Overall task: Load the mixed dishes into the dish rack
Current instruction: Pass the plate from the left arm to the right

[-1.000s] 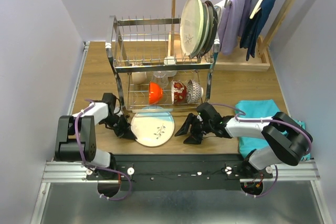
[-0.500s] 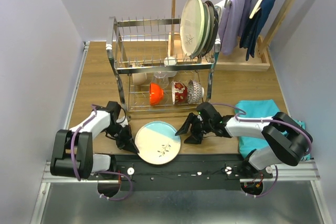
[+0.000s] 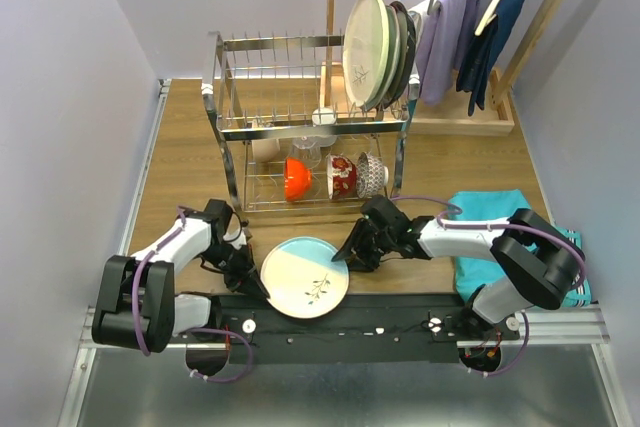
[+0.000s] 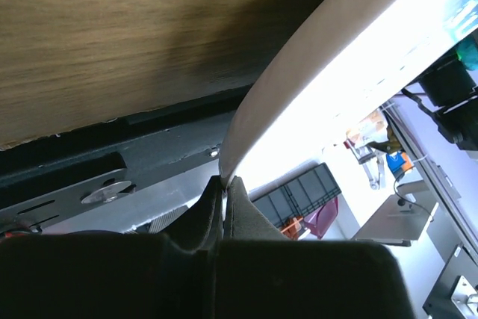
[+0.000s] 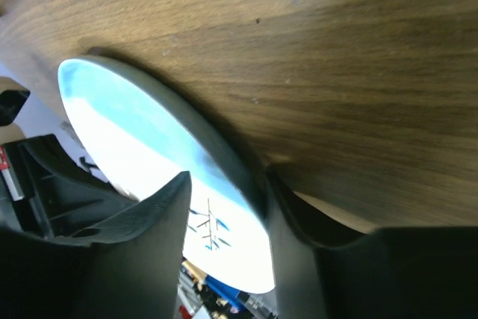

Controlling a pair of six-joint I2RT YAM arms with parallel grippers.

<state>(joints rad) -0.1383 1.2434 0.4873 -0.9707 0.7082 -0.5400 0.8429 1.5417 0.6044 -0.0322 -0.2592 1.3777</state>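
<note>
A light blue and cream plate lies at the table's near edge, partly over the black rail. My left gripper is shut on its left rim; in the left wrist view the fingers pinch the plate's thin edge. My right gripper is open with its jaws astride the plate's right rim, one finger above and one below. The dish rack stands behind, with large plates upright on top and the orange, red-patterned and blue-white bowls on the lower tier.
A teal cloth lies at the right by the right arm. A wooden hanger stand with clothes is at the back right. The black mounting rail runs along the near edge.
The left gripper has dragged the plate toward the near edge and to the right. The right gripper has stayed at the plate's right rim, and its jaws have narrowed.
</note>
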